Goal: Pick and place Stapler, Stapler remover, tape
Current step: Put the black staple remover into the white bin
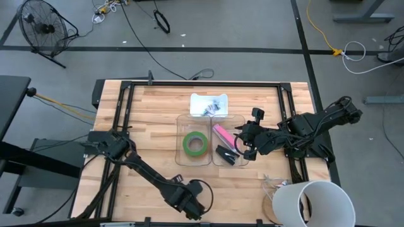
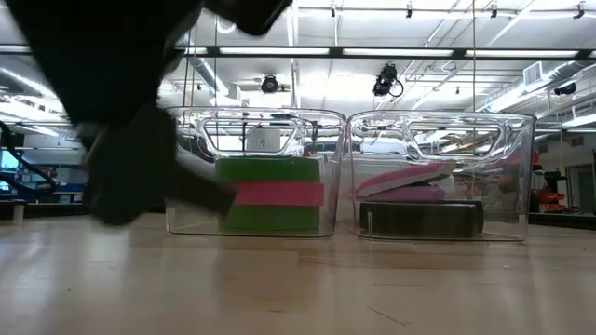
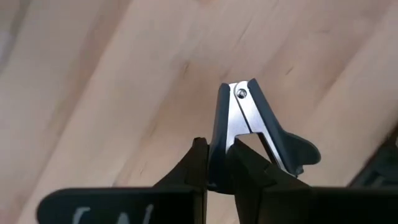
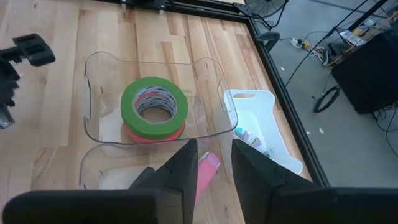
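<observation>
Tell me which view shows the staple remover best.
Left wrist view: the staple remover shows whole near the centre, pinched in the shut left gripper above bare wood. The high view shows only the left gripper near the table's front edge, the remover hidden. In the low view a dark blur covers that side. The right wrist view misses it.
</observation>
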`<state>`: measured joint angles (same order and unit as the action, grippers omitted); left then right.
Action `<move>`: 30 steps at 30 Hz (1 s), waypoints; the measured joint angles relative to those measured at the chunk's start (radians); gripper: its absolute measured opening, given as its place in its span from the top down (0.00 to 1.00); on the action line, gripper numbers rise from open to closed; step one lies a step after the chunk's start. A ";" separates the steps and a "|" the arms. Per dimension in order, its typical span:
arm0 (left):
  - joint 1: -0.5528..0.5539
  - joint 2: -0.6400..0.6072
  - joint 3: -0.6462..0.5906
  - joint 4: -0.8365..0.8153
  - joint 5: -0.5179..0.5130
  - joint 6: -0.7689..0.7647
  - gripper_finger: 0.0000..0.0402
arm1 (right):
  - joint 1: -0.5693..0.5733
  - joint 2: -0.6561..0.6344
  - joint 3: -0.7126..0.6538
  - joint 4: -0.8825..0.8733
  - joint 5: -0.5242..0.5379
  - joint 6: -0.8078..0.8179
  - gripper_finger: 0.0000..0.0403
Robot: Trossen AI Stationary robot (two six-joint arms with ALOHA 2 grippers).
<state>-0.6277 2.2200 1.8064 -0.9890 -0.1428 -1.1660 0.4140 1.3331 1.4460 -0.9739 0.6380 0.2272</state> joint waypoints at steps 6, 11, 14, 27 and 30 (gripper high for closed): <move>0.005 -0.001 0.154 -0.179 -0.059 0.033 0.90 | 0.000 0.000 0.000 -0.001 0.000 -0.012 0.76; 0.010 -0.002 0.302 -0.408 -0.126 0.037 0.90 | 0.000 0.000 0.000 -0.010 0.000 -0.023 0.76; 0.018 -0.002 0.392 -0.539 -0.163 0.041 0.90 | 0.000 0.000 0.000 -0.014 0.000 -0.026 0.76; 0.134 -0.050 0.528 -0.582 -0.303 0.339 0.90 | 0.000 0.000 0.000 -0.023 0.000 -0.026 0.76; 0.181 -0.057 0.526 -0.582 -0.308 0.417 0.90 | 0.000 0.000 0.000 -0.031 0.000 -0.026 0.76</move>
<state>-0.4470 2.1631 2.3329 -1.5708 -0.4508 -0.7489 0.4139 1.3327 1.4460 -1.0045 0.6377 0.2012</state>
